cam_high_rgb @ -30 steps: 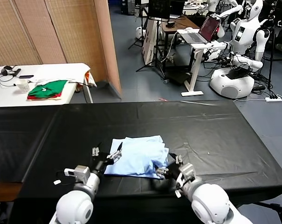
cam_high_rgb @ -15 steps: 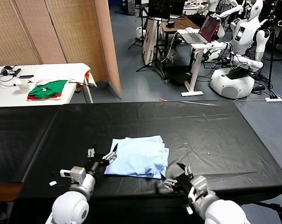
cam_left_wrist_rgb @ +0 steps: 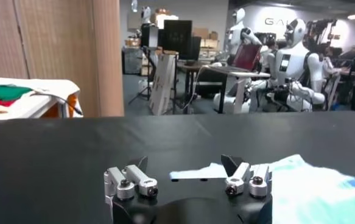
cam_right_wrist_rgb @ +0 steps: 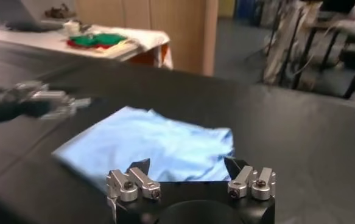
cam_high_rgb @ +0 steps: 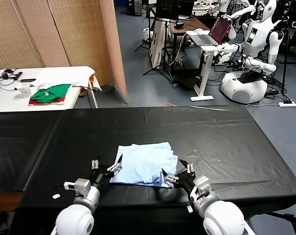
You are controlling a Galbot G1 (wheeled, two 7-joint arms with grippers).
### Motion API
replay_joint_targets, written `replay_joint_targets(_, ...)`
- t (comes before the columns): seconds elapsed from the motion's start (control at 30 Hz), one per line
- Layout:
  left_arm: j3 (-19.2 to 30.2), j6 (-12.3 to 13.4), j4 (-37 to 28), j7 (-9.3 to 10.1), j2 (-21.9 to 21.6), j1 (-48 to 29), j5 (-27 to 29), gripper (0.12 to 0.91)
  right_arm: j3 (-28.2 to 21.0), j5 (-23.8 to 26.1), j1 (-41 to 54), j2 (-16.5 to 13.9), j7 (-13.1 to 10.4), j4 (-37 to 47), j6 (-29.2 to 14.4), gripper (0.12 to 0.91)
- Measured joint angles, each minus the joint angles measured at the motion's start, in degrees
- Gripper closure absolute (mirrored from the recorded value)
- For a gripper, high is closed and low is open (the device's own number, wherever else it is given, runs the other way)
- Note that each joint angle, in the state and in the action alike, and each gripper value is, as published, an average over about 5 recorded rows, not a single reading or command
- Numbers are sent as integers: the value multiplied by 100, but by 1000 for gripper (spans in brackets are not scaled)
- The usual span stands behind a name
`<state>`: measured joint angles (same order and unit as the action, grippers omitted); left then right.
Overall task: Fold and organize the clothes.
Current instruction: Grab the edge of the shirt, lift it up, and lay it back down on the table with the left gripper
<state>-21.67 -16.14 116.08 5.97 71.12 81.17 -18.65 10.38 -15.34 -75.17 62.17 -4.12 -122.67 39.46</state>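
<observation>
Your light-blue T-shirt (cam_high_rgb: pixel 145 163) lies folded near the front edge of the black table (cam_high_rgb: pixel 226 137), with bare cloth all round. Left gripper (cam_high_rgb: pixel 106 165) sits just off its left edge, right gripper (cam_high_rgb: pixel 177 173) at its front-right corner; both spread wide, holding nothing.

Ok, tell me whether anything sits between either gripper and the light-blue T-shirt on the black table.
Nothing visible does. The T-shirt lies folded on the black table. The open left gripper hovers at the shirt's left edge and the open right gripper at its near right corner, with only bare tabletop in between.
</observation>
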Motion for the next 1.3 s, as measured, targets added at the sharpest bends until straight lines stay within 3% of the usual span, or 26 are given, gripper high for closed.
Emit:
replay_joint_targets(0.13,-5,25,-41,-7,4,1,3,123,-20,265,-63,-40,152,123,199,118)
replay_joint_targets(0.23,-38,58,-74,-22,2,3,-21,123,56,173,-153,-89,130,101,69,118)
replay_joint_targets(0.43,-162,206,-225,-217,66,13,-363,123,352,-343,-344,-57,-126,-130,-796,118)
replay_joint_targets(0.67,-354,474,-507,-599,242,117,-1044,123,833,-607,-600,82,-122,-315,-1536,118)
replay_joint_targets(0.8,-398,542,-632,-691,337,149,-1388,123,1072,-680,-764,172,-123,-439,-1624,118)
replay_joint_targets(1.13,-370,460,-845,-697,421,13,-2048,127,1383,-680,-1071,288,-117,-711,-1663,118)
replay_joint_targets(1.3,-354,428,-924,-695,427,-48,-2153,215,1416,-678,-1095,338,-117,-765,-1667,118)
